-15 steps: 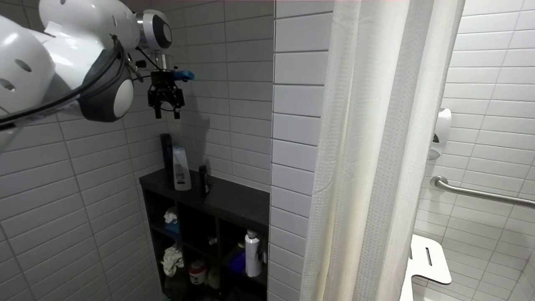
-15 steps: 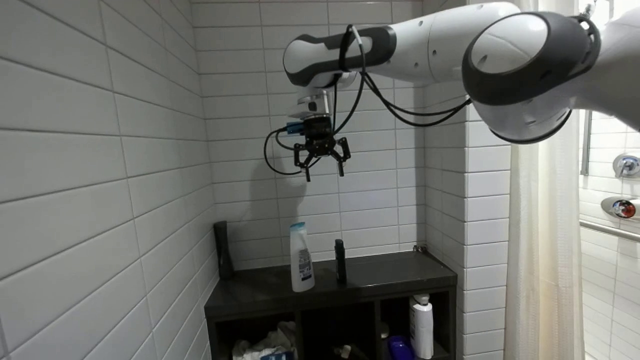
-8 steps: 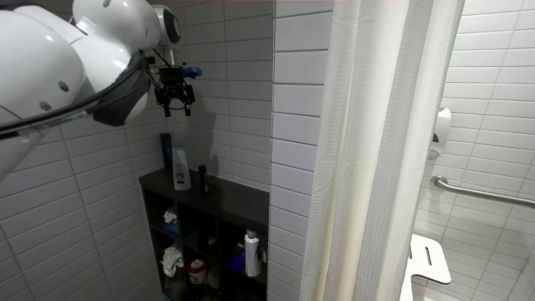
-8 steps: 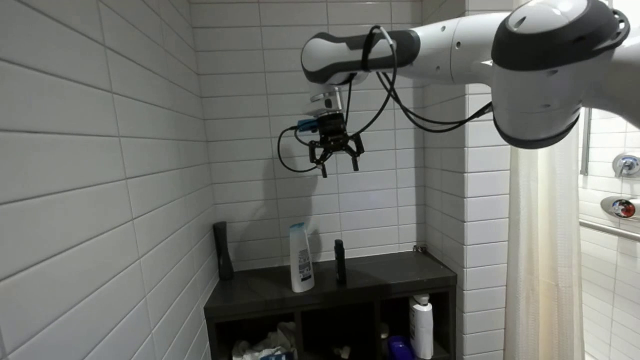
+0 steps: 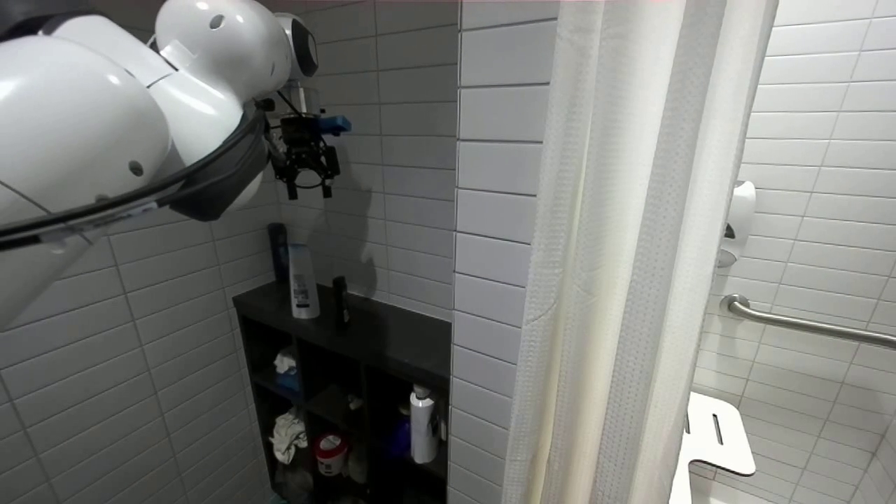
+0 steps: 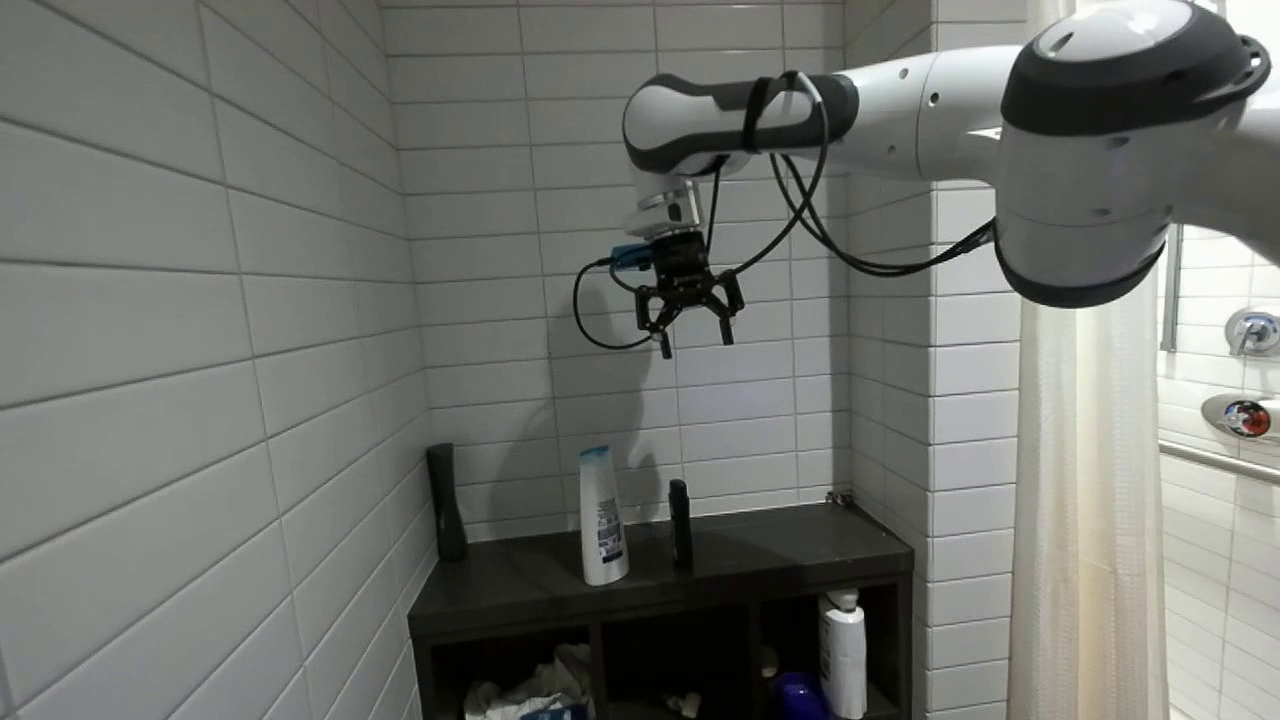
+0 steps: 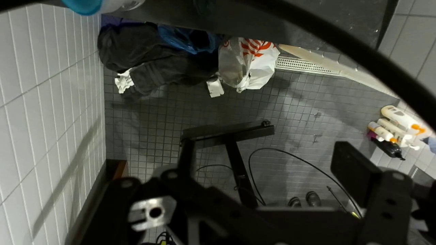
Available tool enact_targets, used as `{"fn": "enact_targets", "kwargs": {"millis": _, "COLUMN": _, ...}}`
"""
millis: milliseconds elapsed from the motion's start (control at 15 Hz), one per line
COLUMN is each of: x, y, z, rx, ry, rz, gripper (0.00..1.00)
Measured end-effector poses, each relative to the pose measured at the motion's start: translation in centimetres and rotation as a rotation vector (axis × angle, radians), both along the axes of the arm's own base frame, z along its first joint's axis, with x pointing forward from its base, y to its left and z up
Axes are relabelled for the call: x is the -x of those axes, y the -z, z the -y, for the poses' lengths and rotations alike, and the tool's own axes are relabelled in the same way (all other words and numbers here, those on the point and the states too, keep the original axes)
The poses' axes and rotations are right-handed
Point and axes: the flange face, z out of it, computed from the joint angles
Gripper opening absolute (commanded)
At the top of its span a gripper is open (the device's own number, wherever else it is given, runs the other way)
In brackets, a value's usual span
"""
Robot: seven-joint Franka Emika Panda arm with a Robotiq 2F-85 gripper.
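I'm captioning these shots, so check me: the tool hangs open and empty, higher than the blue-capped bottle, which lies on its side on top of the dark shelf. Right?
Not quite: the blue-capped bottle isn't on its side; it stands upright on top of the dark shelf, as both exterior views show. The tool does hang open and empty, higher than the bottle.

Btls [image 6: 603, 520] on cab. [image 6: 780, 535], wall [image 6: 740, 430] bhd.

We count three bottles [image 6: 603, 515] on top of the shelf [image 6: 770, 545]: one near the back left corner, two nearer the front edge. Inside, toward its right edge, we see one white bottle [image 6: 843, 655] and one purple container [image 6: 800, 696]. We also count one tub [image 5: 331, 456], one curtain [image 5: 616, 245] and two shoes [image 7: 312, 198].
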Motion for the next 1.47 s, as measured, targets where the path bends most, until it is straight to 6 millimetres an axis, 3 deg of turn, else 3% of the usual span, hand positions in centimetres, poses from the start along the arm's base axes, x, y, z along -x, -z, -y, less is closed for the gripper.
{"fn": "enact_targets", "kwargs": {"millis": 467, "x": -0.2, "y": 0.4, "z": -0.3, "rx": -0.003, "ry": -0.007, "rz": 0.006, "gripper": 1.0}}
{"fn": "enact_targets", "kwargs": {"millis": 733, "x": 0.2, "y": 0.4, "z": -2.4, "rx": 0.009, "ry": -0.089, "rz": 0.058, "gripper": 1.0}}
{"fn": "enact_targets", "kwargs": {"millis": 1000, "x": 2.3, "y": -0.9, "z": -4.7, "rx": 0.003, "ry": -0.238, "rz": 0.159, "gripper": 1.0}}
{"fn": "enact_targets", "kwargs": {"millis": 1200, "x": 4.1, "y": -1.2, "z": -4.5, "rx": -0.001, "ry": -0.316, "rz": 0.198, "gripper": 1.0}}
{"fn": "enact_targets", "kwargs": {"millis": 1467, "x": 5.8, "y": -0.1, "z": -3.8, "rx": -0.027, "ry": -0.382, "rz": 0.203, "gripper": 1.0}}
